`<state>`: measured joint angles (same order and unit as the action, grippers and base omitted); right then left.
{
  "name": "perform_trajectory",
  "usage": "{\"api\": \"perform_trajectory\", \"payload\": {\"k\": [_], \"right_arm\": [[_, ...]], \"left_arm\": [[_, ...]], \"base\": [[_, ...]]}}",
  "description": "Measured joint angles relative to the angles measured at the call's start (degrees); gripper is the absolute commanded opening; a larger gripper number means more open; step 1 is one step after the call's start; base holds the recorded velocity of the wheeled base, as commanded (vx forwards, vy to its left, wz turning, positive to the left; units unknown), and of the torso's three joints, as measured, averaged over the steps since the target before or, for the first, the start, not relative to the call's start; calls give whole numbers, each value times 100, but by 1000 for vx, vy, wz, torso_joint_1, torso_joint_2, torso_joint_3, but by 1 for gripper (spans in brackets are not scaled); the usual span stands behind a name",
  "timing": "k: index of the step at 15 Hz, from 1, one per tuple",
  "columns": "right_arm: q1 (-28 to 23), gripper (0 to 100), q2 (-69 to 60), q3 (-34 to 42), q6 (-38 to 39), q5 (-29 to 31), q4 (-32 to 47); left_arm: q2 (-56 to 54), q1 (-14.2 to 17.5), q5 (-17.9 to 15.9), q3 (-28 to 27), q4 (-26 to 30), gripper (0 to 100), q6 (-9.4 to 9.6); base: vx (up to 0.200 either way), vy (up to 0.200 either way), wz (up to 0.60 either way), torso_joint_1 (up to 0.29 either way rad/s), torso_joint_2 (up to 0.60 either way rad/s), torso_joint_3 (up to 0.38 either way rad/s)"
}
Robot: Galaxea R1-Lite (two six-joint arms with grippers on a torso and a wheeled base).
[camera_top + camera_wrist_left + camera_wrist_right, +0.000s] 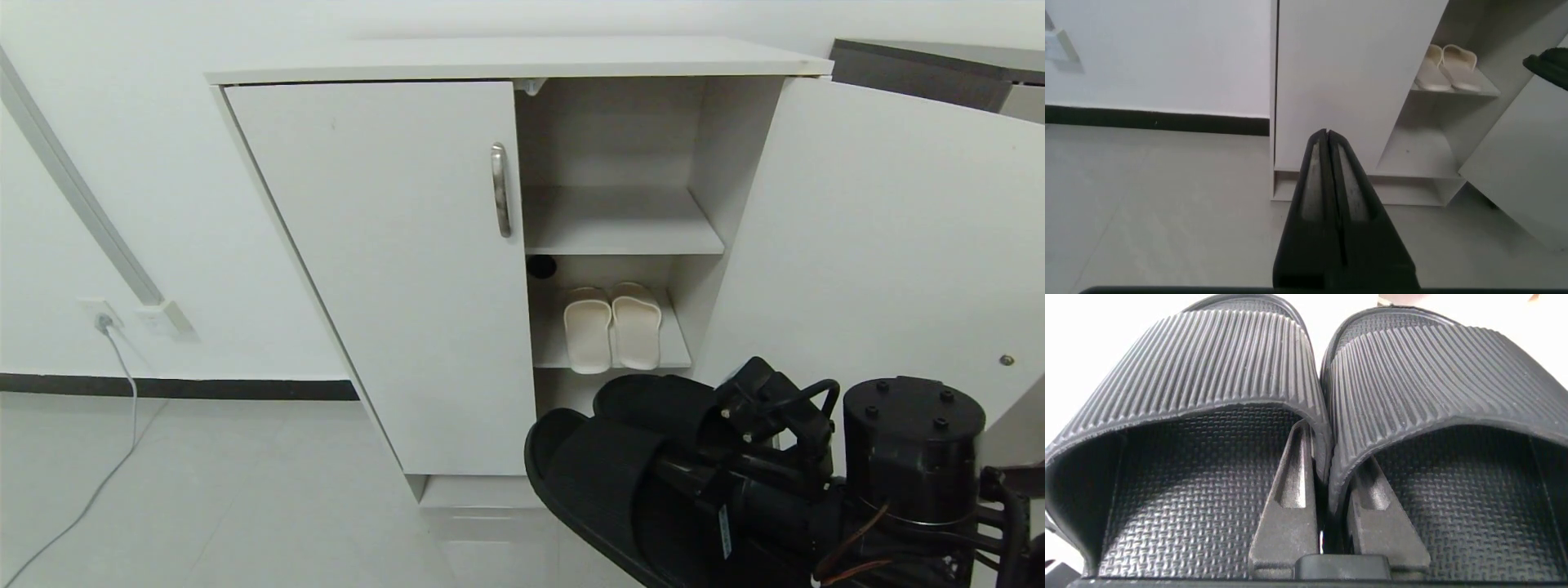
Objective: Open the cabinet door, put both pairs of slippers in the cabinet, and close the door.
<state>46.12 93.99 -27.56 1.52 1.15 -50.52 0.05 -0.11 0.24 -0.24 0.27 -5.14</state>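
Ribbed black slippers [1233, 367] in right gripper [1329, 465]

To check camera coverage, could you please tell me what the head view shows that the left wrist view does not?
Head view adds the door handle and the upper shelf. Left wrist view adds the shut left gripper and the bottom shelf. Both share the white slippers on the middle shelf, the closed left door and the open right door.

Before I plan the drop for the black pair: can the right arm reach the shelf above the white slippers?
Probably yes: the right door stands wide open and nothing lies between that shelf and the right gripper.
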Motion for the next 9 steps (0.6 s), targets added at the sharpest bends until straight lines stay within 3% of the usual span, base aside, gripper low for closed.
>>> {"api": "perform_trajectory", "payload": {"k": [9], "right_arm": [[11,0,11,9,-5,-11,-4]], "left_arm": [[0,1,-2,-2,-5,0,-2]], "base": [[0,0,0,0,7,5]]}}
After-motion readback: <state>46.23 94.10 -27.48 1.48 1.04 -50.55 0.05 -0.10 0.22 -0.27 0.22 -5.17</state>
